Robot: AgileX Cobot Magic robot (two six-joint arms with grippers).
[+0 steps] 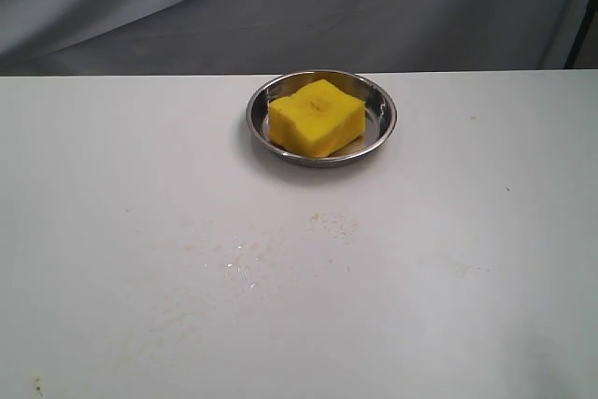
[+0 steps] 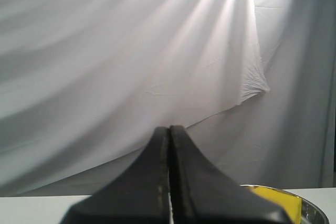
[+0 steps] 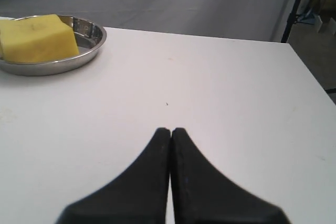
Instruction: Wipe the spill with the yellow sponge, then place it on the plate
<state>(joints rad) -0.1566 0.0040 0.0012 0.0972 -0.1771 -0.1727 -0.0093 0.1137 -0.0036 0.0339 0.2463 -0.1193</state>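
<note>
Yellow sponge point(image 1: 316, 117) on the plate point(image 1: 385, 111), left gripper point(image 2: 169, 129) and right gripper point(image 3: 170, 130) both fully closed and empty

Plate point(image 1: 384, 109): bright metal, mirror-glossy, smooth rim.
Sponge point(image 1: 316, 117) in the plate: yellow foam, matt, fine-pored, faint brownish marks on top.
Surface point(image 1: 112, 231) under the plate: white, smooth, dull sheen. A few glossy wet specks point(image 1: 240, 264) in front of the plate.
Backdrop point(image 1: 280, 7) behind the plate: grey cloth, matt, softly creased.
Left gripper point(image 2: 169, 128) and right gripper point(image 3: 170, 129): fingers point(image 3: 142, 192) black, matt, plastic-looking.
</note>
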